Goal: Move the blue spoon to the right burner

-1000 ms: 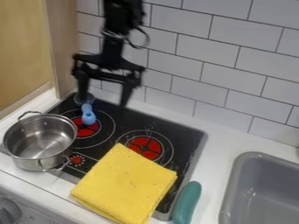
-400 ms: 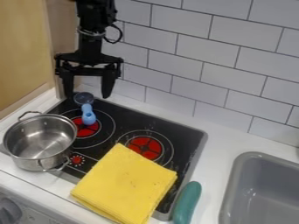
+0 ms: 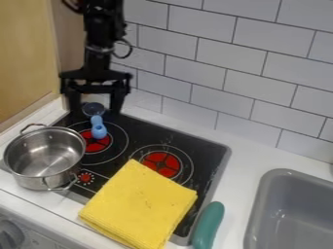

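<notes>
Pot: metal, two-handled, interior bare, positioned at the cooktop's left side. Grey basin: right side, visible portion holding nothing. Blue spoon: handle over left burner. Gripper: fingers spread, around the spoon's bowl end.

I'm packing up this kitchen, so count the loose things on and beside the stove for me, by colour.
Blue: 1 (spoon)
Yellow: 1 (cloth)
Silver: 1 (pot)
Green: 1 (long rounded object)
Total: 4
</notes>
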{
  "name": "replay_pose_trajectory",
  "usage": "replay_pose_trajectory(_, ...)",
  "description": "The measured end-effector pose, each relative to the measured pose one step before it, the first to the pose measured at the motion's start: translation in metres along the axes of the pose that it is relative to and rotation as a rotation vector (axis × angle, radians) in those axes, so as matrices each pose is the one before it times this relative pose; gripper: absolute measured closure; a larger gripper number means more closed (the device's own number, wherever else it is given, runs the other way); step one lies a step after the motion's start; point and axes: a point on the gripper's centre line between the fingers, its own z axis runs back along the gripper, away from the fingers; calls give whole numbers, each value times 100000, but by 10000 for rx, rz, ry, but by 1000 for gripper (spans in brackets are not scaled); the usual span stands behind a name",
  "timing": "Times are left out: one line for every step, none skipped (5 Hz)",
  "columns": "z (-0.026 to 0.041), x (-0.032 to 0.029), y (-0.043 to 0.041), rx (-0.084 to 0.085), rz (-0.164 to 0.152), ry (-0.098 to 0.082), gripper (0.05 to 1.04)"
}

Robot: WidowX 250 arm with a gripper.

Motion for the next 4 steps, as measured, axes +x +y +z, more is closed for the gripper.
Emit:
replay_pose_trajectory(-2009,13,341,151,165,383,85)
replay_pose_trajectory(-478,404,-386,-85,78,5,83)
replay_pose_trajectory(-35,283,-223,-117,85,-143,142)
replay_pose_trajectory(8,117,-267,-141,120,-90,445)
